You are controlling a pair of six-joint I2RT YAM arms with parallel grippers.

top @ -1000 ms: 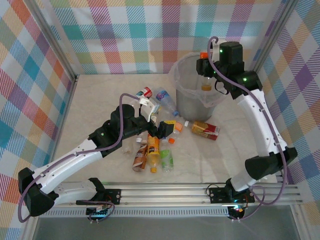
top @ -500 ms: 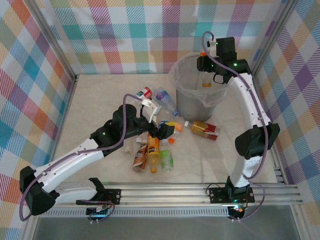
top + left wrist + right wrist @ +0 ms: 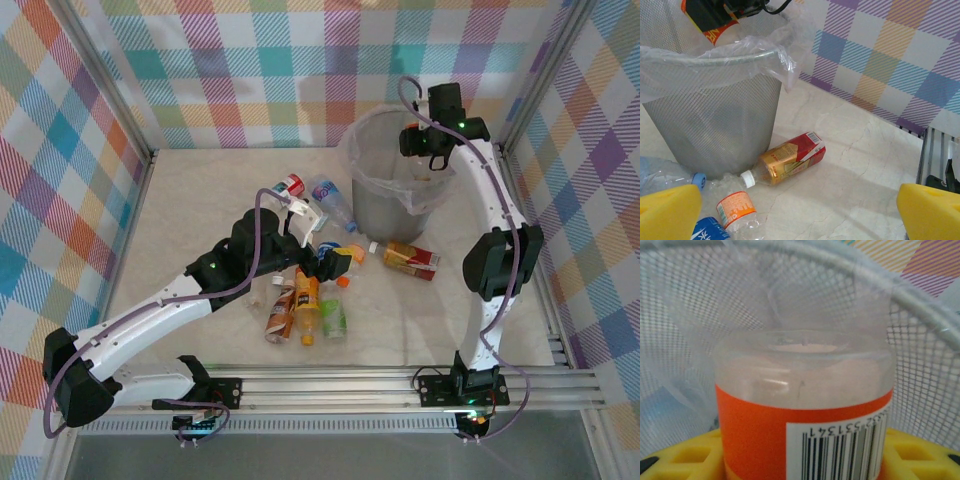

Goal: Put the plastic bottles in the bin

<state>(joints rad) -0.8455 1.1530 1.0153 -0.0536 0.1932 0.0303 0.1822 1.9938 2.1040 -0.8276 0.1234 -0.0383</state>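
My right gripper [image 3: 424, 150] hangs over the bin's mouth, shut on a clear bottle with an orange label [image 3: 802, 405]; the mesh wall and bag liner lie just beyond the bottle's base. The grey mesh bin [image 3: 385, 200] stands at the back right, also seen as the bin [image 3: 710, 130] in the left wrist view. My left gripper [image 3: 336, 262] is open and holds nothing, above a scatter of bottles [image 3: 305, 300] on the table. Ahead of its yellow fingers [image 3: 667, 212] lie a red-and-gold bottle [image 3: 790, 160] and an orange-labelled bottle [image 3: 737, 210].
Two more bottles [image 3: 310, 192] lie left of the bin, and a green-labelled one [image 3: 333, 320] is nearest the front. Checkered walls enclose the table. A metal rail [image 3: 400, 385] runs along the near edge. Bare marble lies to the far left and right of the bin.
The right gripper has swung further over the bin with the bottle, moving lower. The left gripper has barely moved above the bottles.
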